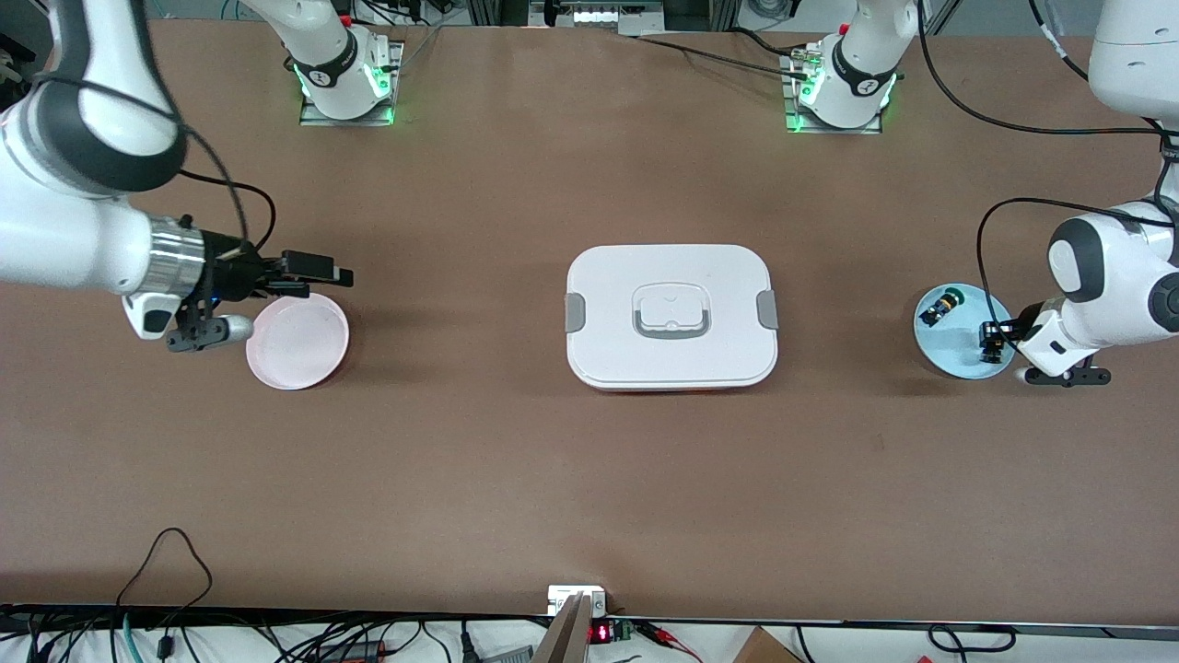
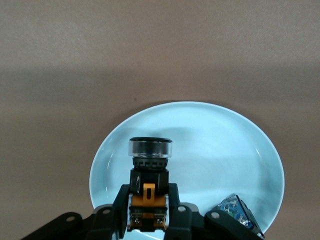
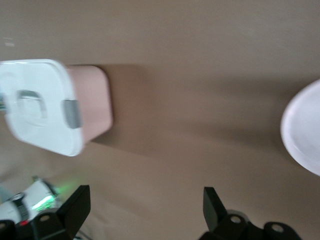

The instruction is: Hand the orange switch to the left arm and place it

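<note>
The orange switch, a small black button with an orange band and a clear cap, sits between the fingers of my left gripper, which is shut on it. In the front view this gripper and the switch are over the light blue plate at the left arm's end of the table. The white box with grey clips stands mid-table. My right gripper hangs open and holds nothing, over the rim of the pink plate. Its wrist view shows the wide gap between its fingers and the box.
A small black part with a green cap lies on the blue plate, beside the held switch; its blue and yellow end shows in the left wrist view. The pink plate has nothing in it. Cables run along the table's near edge.
</note>
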Motion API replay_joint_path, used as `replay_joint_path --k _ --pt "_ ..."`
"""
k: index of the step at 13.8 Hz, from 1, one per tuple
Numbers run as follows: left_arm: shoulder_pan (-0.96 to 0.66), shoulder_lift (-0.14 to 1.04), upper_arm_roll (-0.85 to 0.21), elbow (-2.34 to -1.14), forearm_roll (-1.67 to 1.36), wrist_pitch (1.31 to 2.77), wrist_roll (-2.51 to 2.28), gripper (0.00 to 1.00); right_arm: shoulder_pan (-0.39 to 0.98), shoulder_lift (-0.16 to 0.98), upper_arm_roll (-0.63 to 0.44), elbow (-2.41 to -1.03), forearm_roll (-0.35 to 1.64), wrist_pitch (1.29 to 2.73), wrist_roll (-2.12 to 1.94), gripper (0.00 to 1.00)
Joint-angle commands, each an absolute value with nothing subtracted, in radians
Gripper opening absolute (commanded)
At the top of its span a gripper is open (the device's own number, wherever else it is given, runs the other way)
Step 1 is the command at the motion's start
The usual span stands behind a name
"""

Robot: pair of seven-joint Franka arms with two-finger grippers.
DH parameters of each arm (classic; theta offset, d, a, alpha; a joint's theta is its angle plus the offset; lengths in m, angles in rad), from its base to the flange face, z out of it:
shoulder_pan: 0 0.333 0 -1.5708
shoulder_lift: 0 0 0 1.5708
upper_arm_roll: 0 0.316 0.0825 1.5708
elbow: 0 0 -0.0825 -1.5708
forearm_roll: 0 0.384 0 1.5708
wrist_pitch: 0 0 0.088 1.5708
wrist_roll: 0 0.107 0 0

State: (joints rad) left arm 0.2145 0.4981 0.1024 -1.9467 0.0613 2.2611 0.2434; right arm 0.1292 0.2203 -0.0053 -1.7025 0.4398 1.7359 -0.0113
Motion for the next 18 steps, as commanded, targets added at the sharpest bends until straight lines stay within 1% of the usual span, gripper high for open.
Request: replay_joint_path --k 1,2,3,4,5,6,7,8,10,12,14,16,18 --pt "0.209 0.520 0.104 -1.937 0.092 2.263 0.219 0.06 0.137 0.157 0.026 -1.721 0.249 1.705 0.081 1.00" --pt "0.207 0.525 0.104 -1.939 0.092 2.267 0.219 0.09 0.137 0.146 0.026 -1.703 0.160 1.675 0.071 1.00" --pt "0.206 0.523 0.104 -1.944 0.092 2.267 0.221 0.19 0.138 0.143 0.026 -1.684 0.059 1.654 0.066 1.00" --pt "0.206 0.523 0.104 -1.944 0.092 2.267 0.224 0.48 0.138 0.137 0.026 -1.674 -0.046 1.655 0.051 1.00" --pt "0.207 0.522 0.104 -1.944 0.092 2.267 0.235 0.95 0.130 0.127 0.018 -1.664 -0.099 1.663 0.070 1.00" --pt "0.207 0.514 0.106 -1.942 0.092 2.263 0.239 1.00 0.109 0.129 -0.001 -1.657 -0.103 1.677 0.066 1.00" --pt "0.207 0.502 0.106 -1.942 0.092 2.255 0.242 1.00 0.089 0.130 -0.027 -1.652 -0.103 1.707 0.067 1.00" --pt "0.207 0.488 0.106 -1.941 0.092 2.253 0.244 1.00 0.081 0.127 -0.032 -1.652 -0.104 1.723 0.069 1.00" --pt "0.209 0.436 0.103 -1.918 0.091 2.231 0.244 1.00 0.017 0.124 -0.031 -1.635 -0.094 1.724 0.071 1.00" --pt "0.198 0.378 0.088 -1.838 0.087 2.095 0.241 1.00 -0.001 0.112 -0.032 -1.628 -0.046 1.726 0.080 1.00" --pt "0.169 0.324 0.071 -1.722 0.074 1.956 0.232 1.00 0.003 0.084 -0.029 -1.640 -0.052 1.764 0.074 1.00" --pt "0.146 0.252 0.060 -1.659 0.072 1.852 0.180 1.00 -0.002 0.048 -0.029 -1.722 -0.054 1.801 0.055 1.00" --pt "0.143 0.203 0.028 -1.596 0.022 1.769 0.129 1.00 -0.002 0.005 -0.031 -1.799 -0.054 1.851 -0.006 1.00"
